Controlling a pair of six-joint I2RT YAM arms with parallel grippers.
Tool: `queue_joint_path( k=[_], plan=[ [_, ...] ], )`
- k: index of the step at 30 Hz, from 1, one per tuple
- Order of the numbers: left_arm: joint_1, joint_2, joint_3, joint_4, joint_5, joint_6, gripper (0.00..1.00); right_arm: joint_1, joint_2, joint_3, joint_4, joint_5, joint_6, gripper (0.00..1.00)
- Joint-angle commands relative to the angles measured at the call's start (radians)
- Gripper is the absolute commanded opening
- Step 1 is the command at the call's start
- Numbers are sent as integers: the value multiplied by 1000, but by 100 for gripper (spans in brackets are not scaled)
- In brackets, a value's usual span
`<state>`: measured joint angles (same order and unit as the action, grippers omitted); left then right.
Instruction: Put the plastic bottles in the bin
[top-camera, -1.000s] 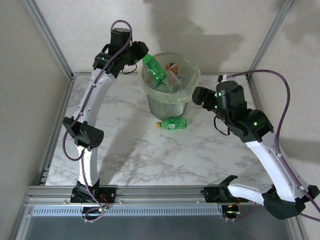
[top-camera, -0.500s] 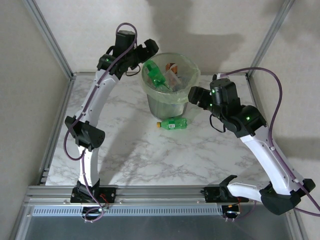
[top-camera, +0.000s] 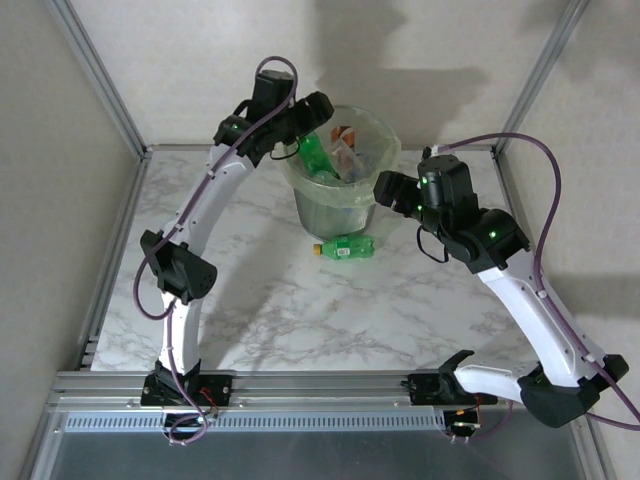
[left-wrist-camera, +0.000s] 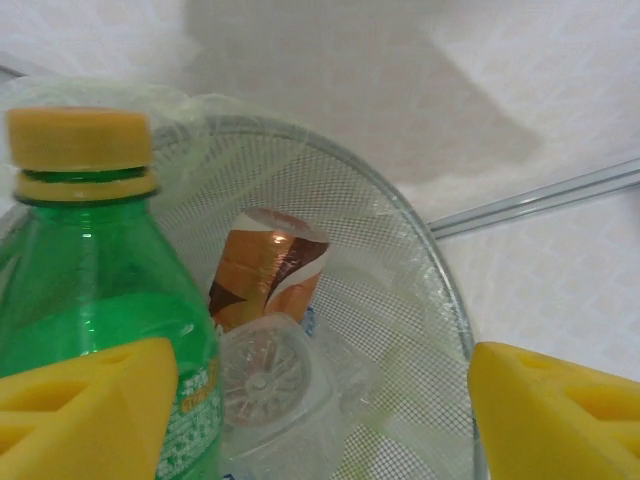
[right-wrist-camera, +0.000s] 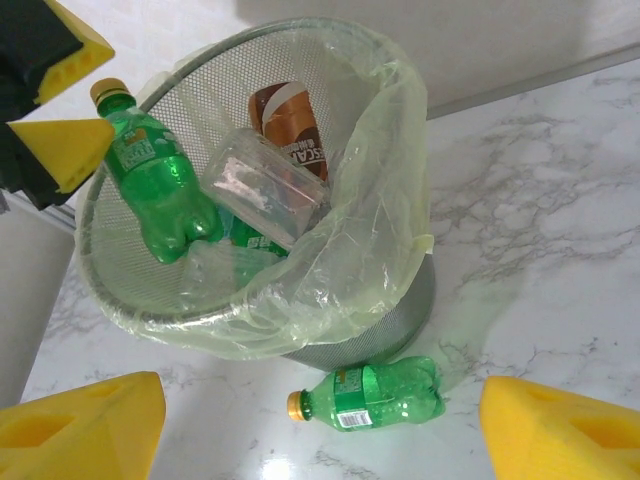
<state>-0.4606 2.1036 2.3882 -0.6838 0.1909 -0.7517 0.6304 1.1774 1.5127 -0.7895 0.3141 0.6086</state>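
The bin (top-camera: 383, 152) stands at the back middle of the table, with a pale green liner (right-wrist-camera: 385, 250) over its rim. Inside lie a green bottle (right-wrist-camera: 160, 190), a clear bottle (right-wrist-camera: 265, 185) and a brown-labelled bottle (right-wrist-camera: 290, 125). My left gripper (top-camera: 316, 108) hangs open over the bin's left rim, and the green bottle's (left-wrist-camera: 100, 290) yellow cap sits to the left, outside its spread fingers. Another green bottle (top-camera: 346, 246) lies on its side on the table in front of the bin. My right gripper (right-wrist-camera: 320, 405) is open above that lying bottle (right-wrist-camera: 370, 393), apart from it.
The marble table (top-camera: 260, 300) is fenced by metal frame posts at the back corners and a rail along the near edge. The bin's mesh wall (left-wrist-camera: 400, 300) curves close under my left gripper (left-wrist-camera: 322, 400).
My left gripper has opened and let go of the green bottle, which now rests in the bin, and it has moved right over the rim. My right arm has shifted slightly left.
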Motion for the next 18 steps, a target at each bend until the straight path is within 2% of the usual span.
queue_joint_path(
  k=[1,9,14,18],
  plan=[
    [4,23,-14,15,19,-4,75,-8,-7,19,6,14,-18,82],
    [-21,91,-1,89,119,-34,72,-9,-10,24,-14,17,-18,82],
    [-20,89,45,115,186,-18,78,-9,-12,16,-7,17,-21,82],
    [-2,33,65,135,181,-1,81,-9,0,21,8,9,-25,82]
  ],
)
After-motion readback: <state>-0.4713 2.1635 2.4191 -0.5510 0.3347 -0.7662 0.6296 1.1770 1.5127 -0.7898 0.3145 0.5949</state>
